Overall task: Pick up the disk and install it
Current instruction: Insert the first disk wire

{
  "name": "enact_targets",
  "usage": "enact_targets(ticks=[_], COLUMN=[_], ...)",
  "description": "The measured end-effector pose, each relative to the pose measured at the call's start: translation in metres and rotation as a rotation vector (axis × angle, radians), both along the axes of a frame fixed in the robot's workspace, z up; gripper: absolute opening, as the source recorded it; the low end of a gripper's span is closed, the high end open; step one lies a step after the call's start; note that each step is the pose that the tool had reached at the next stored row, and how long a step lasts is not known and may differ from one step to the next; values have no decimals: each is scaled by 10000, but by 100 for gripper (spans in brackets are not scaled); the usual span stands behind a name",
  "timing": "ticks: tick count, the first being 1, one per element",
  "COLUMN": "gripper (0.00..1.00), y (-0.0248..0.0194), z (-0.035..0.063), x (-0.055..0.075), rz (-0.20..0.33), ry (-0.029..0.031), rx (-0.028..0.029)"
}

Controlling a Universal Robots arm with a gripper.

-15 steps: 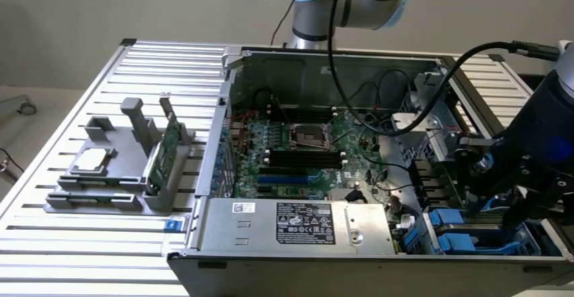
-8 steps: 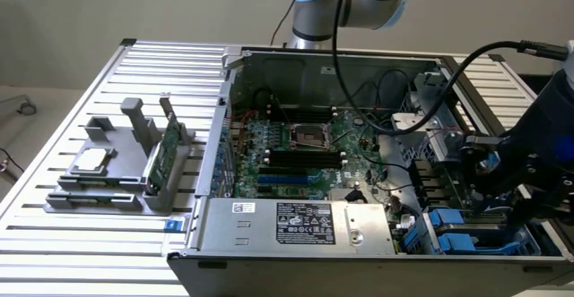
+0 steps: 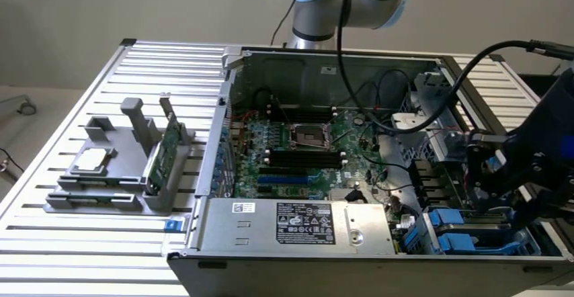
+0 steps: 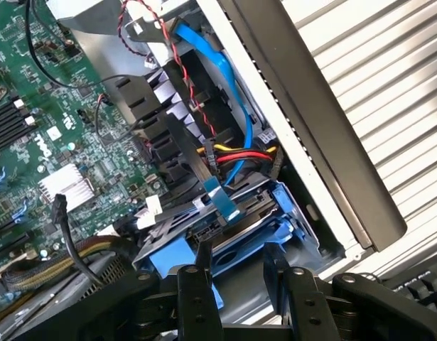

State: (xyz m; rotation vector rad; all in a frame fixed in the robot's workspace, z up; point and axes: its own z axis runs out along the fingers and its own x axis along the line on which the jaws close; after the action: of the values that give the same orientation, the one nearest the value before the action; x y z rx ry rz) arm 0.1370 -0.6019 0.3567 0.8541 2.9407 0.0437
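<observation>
While the disk point(image 4: 275, 229) lies in its bay at the front corner of the computer case point(image 3: 359, 273), on the exterior view's right, our gripper point(image 4: 243, 268) hangs just above it. The claw is wide and holds nothing — we judge it stands lined up over the blue rails.

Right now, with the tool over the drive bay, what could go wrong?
The blue cable and the red and yellow wires run down to the blue disk frame; the open tool might snag them. The tool is also close to the case wall and might bump it.
</observation>
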Motion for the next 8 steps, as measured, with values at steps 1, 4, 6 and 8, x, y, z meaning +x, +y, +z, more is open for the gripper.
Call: enact_targets(ticks=[1,4,6,8], gripper=[42,42,42,42], y=[2,7,10,13], z=[0,0,1,1], x=[6,23,34,44], rz=[-57,-236,-362,-491], ry=[0,0,0,0], rx=[-1,-1,-3,-2])
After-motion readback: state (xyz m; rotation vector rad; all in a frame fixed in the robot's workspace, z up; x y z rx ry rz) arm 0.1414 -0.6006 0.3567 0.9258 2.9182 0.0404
